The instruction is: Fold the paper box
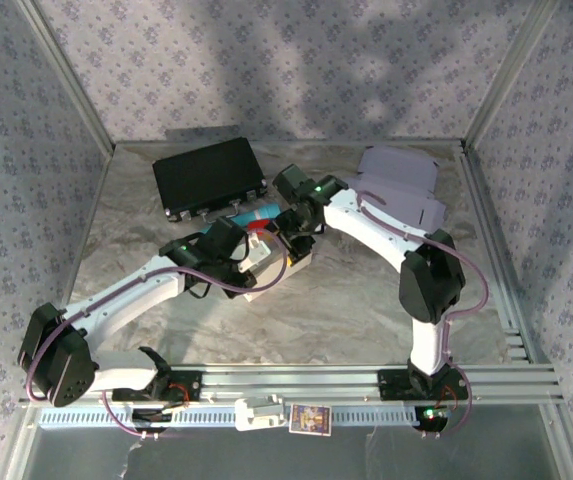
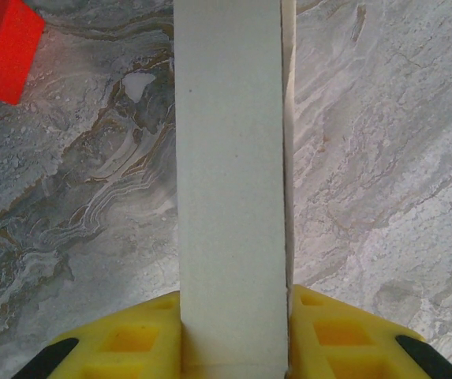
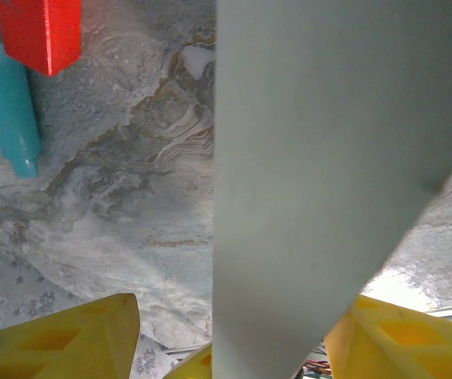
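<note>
Reaching with the left arm from its near-left base, low over the table [image 1: 386,320], slanting up and rightward to the middle. Clamping the left gripper [image 1: 252,260] on the paper box [image 1: 291,268], at mid-table between the two wrists. Looking along the left wrist: gripping a white upright panel of the paper box [image 2: 229,158] between yellow fingers [image 2: 155,324], pressing flush on both sides.

Rising with the right arm from its near-right base to a high elbow, then bending leftward and dipping onto the same box from the far side. Holding the right gripper [image 1: 296,242] apart: straddling a grey-white flap of the paper box [image 3: 312,158] loosely, showing bare table between the flap and the finger [image 3: 76,335] on the left of that view.

Hiding part of the box under both wrists in the overhead view, leaving its white near side in sight. Cropping the panel at the top of both wrist views, so not telling its full shape or how far folded. Covering the inner face of the other right-arm finger with the flap, so not telling whether touching there. Lying just beyond the box: a red block [image 1: 258,229] and a teal tube [image 1: 256,212], both cut off by the frame edge in the right wrist view. Sitting well apart along the far side: a black case [image 1: 209,175] and a lavender carton [image 1: 401,185].
</note>
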Tool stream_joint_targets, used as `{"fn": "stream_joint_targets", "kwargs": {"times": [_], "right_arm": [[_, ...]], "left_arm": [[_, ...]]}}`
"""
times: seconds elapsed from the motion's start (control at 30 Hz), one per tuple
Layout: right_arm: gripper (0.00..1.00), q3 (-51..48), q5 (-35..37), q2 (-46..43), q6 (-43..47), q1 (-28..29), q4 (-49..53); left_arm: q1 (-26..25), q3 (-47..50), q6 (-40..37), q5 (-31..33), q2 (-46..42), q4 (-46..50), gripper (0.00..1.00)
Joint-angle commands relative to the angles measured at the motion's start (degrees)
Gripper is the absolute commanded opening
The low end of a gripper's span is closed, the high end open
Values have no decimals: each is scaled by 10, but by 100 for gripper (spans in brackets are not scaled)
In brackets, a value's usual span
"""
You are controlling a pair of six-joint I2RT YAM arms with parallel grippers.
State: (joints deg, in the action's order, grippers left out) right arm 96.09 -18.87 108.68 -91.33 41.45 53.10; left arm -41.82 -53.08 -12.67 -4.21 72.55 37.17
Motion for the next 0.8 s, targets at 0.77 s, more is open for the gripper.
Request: {"fn": "stream_joint_targets", "kwargs": {"times": [0.77], "right_arm": [[54, 1, 3, 28, 8, -12, 27]], "left_arm": [[44, -24, 448, -2, -120, 31, 54]]}}
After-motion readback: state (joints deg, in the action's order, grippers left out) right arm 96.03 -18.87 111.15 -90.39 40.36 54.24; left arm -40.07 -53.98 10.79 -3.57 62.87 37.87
